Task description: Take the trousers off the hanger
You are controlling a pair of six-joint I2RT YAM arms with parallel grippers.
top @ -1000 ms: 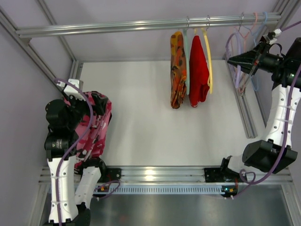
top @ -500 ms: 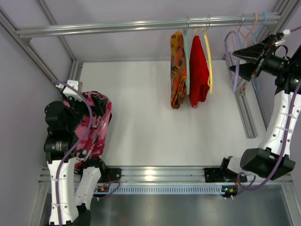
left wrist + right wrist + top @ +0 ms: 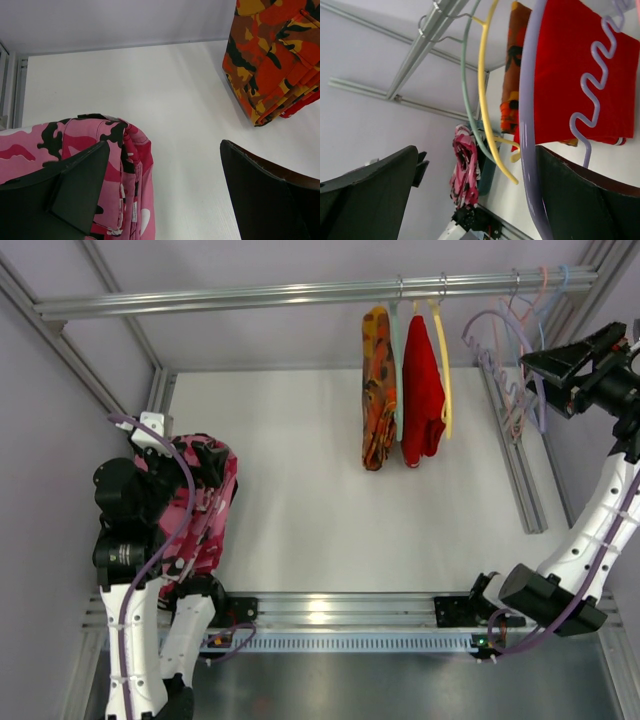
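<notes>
right wrist view: the right gripper has its fingers spread wide. the lilac hanger curves up between them, close to the right-hand finger; we cannot tell if it touches. its wavy bar is bare, with no cloth on it. behind it hang the red garment, the orange garment, the yellow hanger and the green hanger under the rail. far off we glimpse a pink bundle, which we take for the trousers.

left wrist view: the left gripper is also spread, clamped on nothing. one finger hangs over the trousers, which lie heaped on the white table; the other finger is over bare table. whether that finger rests on the fabric we cannot tell.

top view: here we see what neither wrist shows, namely how far apart the two things are. the trousers sit at the left arm near the table's left edge, the hanger up by the rail's right end at the right arm, with the whole table between them. this view is too coarse to show either claw's opening; the wrist views settle that.

we judge the separation done and the task in its closing step. the next move calls for the right arm to leave the hanger safely on the rail and draw clear without snagging it.
</notes>
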